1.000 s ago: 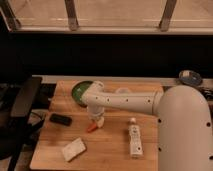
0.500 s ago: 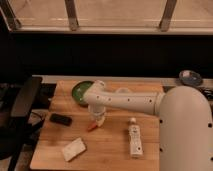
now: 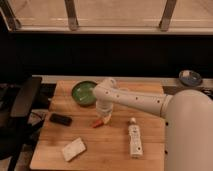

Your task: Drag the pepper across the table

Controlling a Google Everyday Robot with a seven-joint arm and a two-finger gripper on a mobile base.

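Note:
The pepper (image 3: 97, 123) is a small orange-red tapered chili lying on the light wooden table (image 3: 105, 150), just below the green bowl. My gripper (image 3: 103, 119) hangs at the end of the white arm and comes down right over the pepper's right end, touching or nearly touching it. The arm's wrist is above the fingers.
A green bowl (image 3: 83, 92) stands at the back left of the table. A black flat object (image 3: 60, 119) lies at the left. A white sponge-like block (image 3: 73, 149) lies front left. A white bottle (image 3: 134, 139) lies on its side at the right. A dark chair (image 3: 25, 100) stands left of the table.
The gripper and the pepper have shifted slightly to the right and back between the earlier frames and now.

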